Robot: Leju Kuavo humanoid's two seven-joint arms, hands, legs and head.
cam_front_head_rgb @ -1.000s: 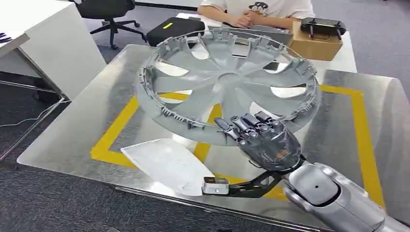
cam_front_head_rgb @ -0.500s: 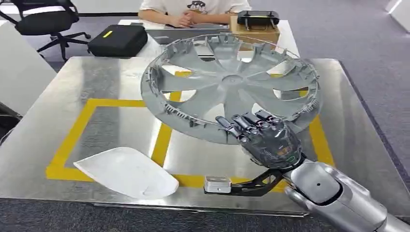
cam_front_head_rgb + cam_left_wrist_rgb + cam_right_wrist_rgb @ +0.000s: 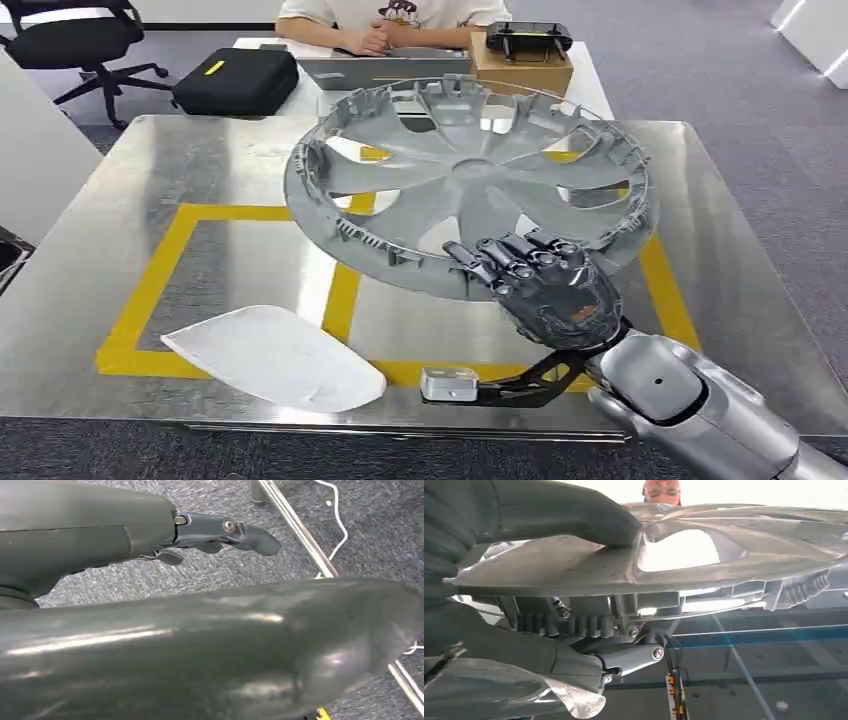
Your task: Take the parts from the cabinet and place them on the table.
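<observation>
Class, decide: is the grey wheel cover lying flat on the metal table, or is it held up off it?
Held up. The right hand grips the wheel cover by its near rim, and the cover tilts above the metal table.

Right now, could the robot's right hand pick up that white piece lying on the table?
Probably not yet. The right robot hand is gripping the rim of the grey wheel cover, held above the table. The white piece lies open at the near edge, off to its left, so it would need to let go first.
</observation>
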